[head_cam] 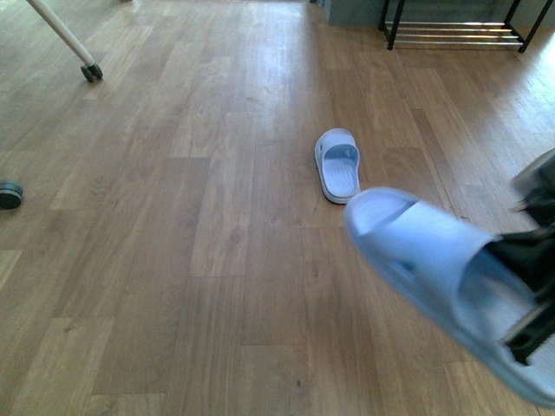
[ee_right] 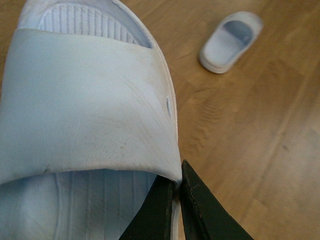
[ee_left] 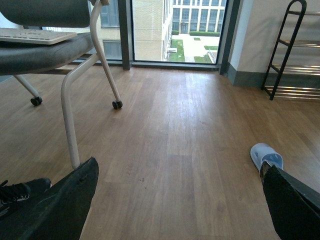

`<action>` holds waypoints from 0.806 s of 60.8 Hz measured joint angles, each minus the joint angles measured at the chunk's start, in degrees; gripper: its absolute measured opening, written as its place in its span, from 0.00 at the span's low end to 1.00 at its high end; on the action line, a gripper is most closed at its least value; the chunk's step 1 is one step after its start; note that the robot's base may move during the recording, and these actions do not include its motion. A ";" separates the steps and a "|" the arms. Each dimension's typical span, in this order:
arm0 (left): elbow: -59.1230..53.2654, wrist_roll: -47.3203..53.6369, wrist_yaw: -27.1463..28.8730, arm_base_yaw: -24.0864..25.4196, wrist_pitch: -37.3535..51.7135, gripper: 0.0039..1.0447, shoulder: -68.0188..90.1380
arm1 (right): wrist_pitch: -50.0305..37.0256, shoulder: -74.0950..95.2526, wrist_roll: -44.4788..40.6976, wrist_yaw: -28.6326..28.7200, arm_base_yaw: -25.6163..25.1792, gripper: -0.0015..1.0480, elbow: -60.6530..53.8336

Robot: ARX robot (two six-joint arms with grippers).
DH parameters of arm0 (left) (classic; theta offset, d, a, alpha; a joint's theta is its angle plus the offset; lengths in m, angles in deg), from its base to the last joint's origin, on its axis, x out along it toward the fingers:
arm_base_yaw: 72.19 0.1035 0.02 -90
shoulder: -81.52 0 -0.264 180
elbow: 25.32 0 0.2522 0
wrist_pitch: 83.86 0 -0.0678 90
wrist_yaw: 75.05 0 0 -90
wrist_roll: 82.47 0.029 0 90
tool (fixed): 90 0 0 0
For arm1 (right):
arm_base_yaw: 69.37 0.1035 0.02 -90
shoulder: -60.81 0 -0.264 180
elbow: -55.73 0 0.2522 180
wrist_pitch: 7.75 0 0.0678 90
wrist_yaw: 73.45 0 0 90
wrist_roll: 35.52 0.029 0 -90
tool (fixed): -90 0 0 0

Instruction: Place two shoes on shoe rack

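Observation:
The two shoes are in view. My right gripper (head_cam: 531,290) (ee_right: 179,176) is shut on the side rim of a pale blue slide slipper (head_cam: 416,251) (ee_right: 85,100), which hangs above the floor with its toe pointing away from me. A second pale blue slipper (head_cam: 337,165) (ee_left: 266,155) (ee_right: 231,40) lies flat on the wood floor ahead. The shoe rack (head_cam: 451,35) (ee_left: 295,65), black-framed with chrome bars, stands at the far right against the wall. My left gripper (ee_left: 178,164) is open over bare floor, nothing between its fingers.
A chair on white legs with castors (ee_left: 75,100) stands to the left, and one castor (head_cam: 91,73) shows in the front view. Another small wheel (head_cam: 9,194) sits at the left edge. A dark shoe (ee_left: 20,189) lies under the chair.

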 joint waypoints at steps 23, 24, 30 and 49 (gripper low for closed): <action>0.00 0.02 0.02 0.00 0.00 0.91 0.00 | 28.52 -53.86 -4.37 11.06 -24.87 0.02 -9.22; 0.00 0.02 0.02 0.00 0.00 0.91 0.00 | 28.89 -54.62 -4.07 11.19 -25.40 0.02 -9.35; 0.00 0.02 0.00 0.00 0.00 0.91 0.00 | 31.63 -62.05 -0.46 12.72 -30.34 0.02 -11.26; 0.00 0.00 0.00 0.00 0.00 0.91 0.00 | 38.45 -73.13 11.26 21.29 -37.73 0.02 -13.38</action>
